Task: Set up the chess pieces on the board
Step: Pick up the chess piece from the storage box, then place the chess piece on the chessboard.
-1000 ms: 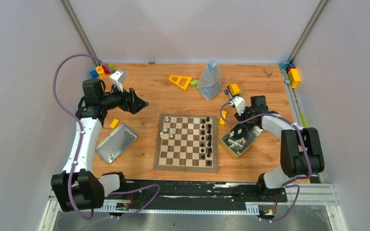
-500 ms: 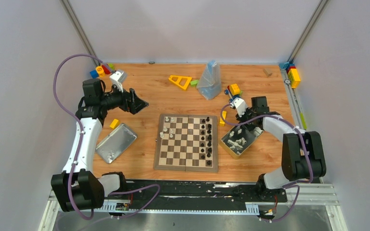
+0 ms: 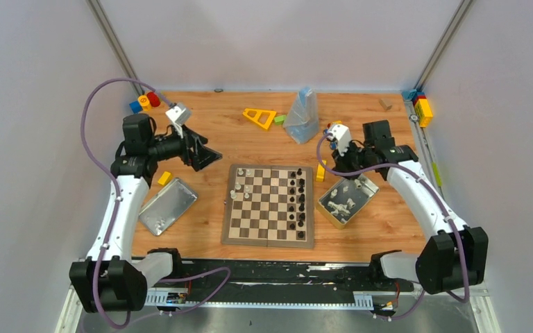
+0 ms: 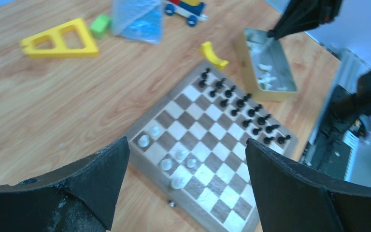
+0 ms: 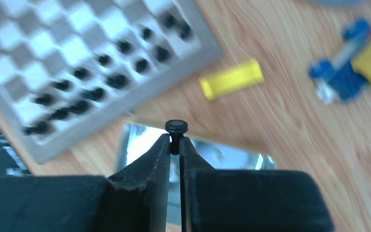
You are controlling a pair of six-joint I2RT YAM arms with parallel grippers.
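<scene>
The board (image 3: pixel 268 208) lies mid-table. Black chess pieces (image 3: pixel 295 198) stand in two rows along its right side, and several white ones (image 3: pixel 239 182) sit near its left edge. My right gripper (image 5: pixel 175 141) is shut on a small black chess piece (image 5: pixel 176 127), held above the yellow-sided tin box (image 3: pixel 347 201), which has white pieces in it. In the top view the right gripper (image 3: pixel 344 166) hangs just behind that tin. My left gripper (image 3: pixel 207 154) is open and empty, above the table to the left of and behind the board. Its fingers (image 4: pixel 101 174) frame the white pieces (image 4: pixel 166 164).
A silver lid (image 3: pixel 167 206) lies left of the board, with a yellow block (image 3: pixel 164 178) beside it. Another yellow block (image 3: pixel 321 171) sits between board and tin. Behind are a yellow triangle (image 3: pixel 259 118), a clear bag (image 3: pixel 303 116) and toy blocks (image 3: pixel 146 103) in the corners.
My right gripper has closed on a black piece in the tin and risen with it, the arm swinging up and back. My left gripper has shifted slightly right.
</scene>
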